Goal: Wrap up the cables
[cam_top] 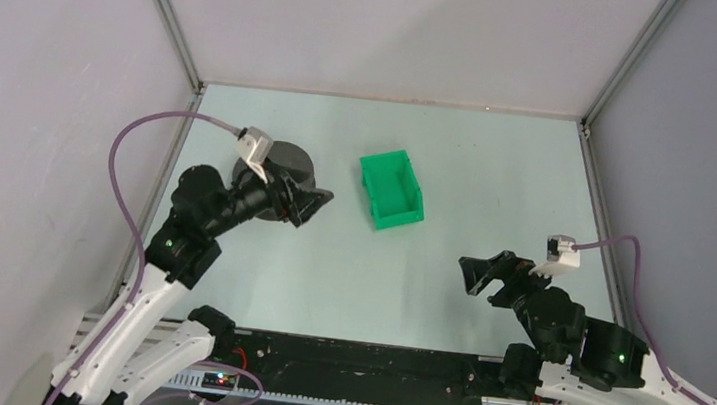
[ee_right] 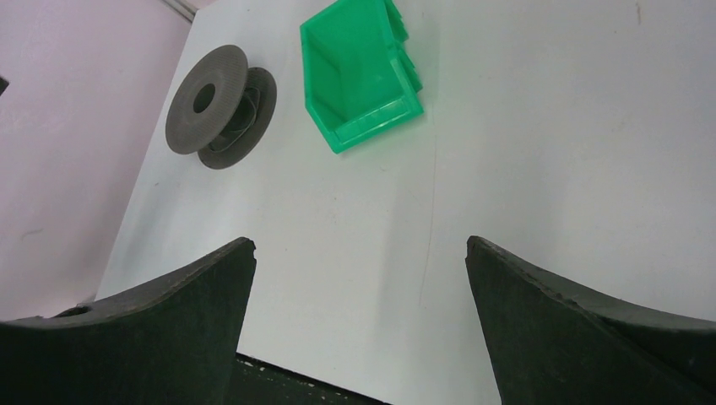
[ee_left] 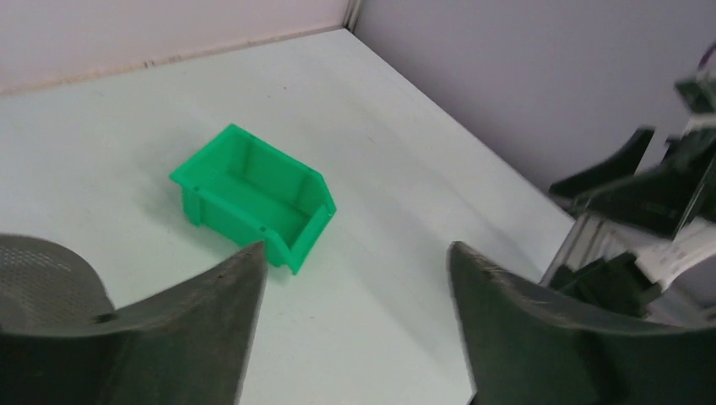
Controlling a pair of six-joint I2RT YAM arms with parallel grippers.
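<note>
Thin black cables [ee_right: 241, 128] seem coiled on the grey spool [ee_right: 187, 122], far left; left gripper [ee_left: 356, 253] and right gripper [ee_right: 360, 245] spread wide.

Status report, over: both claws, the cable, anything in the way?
Left claw open, at the spool. Right claw open, empty. Cable looks coiled on the spool. Green bin mid-table, blocking nothing.

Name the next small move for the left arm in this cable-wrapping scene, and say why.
Probably ease the open left gripper over to the spool beside it and take hold of it. It is empty and points toward the green bin, while the only cable visible lies in loops between the spool's flanges. The right gripper is open and far off.
</note>
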